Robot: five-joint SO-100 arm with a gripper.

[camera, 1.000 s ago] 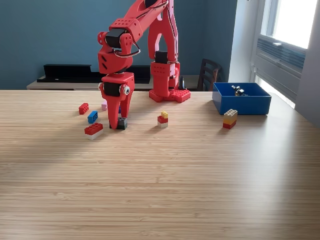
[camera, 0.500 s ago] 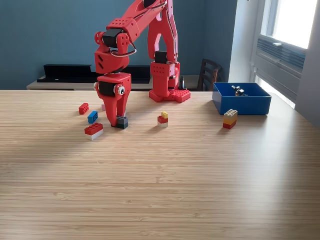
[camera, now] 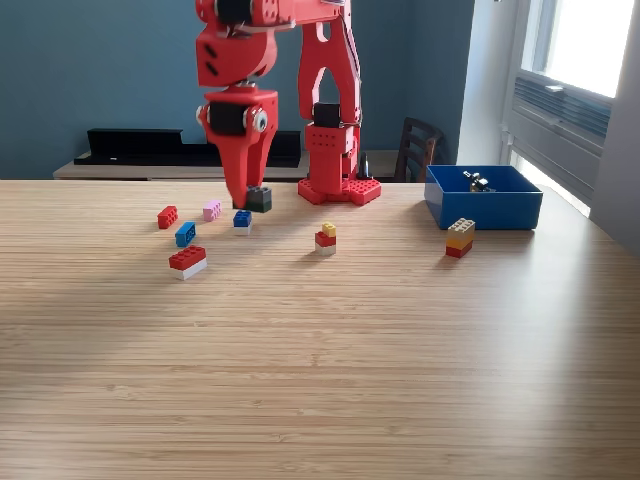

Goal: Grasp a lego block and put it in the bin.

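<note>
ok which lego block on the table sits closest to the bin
The tan, yellow and red stacked block, just in front of the blue bin. Every other block lies well toward the exterior view's left.

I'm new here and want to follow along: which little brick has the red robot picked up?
Find the tall red plastic robot arm at the table's far side. Its hand hangs above the wood, pinching a small dark grey lego block, the only brick off the table.

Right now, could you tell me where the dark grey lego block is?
In the exterior view's left half, the dark grey block is held off the table in the gripper, above the small blue-and-white block.
</note>
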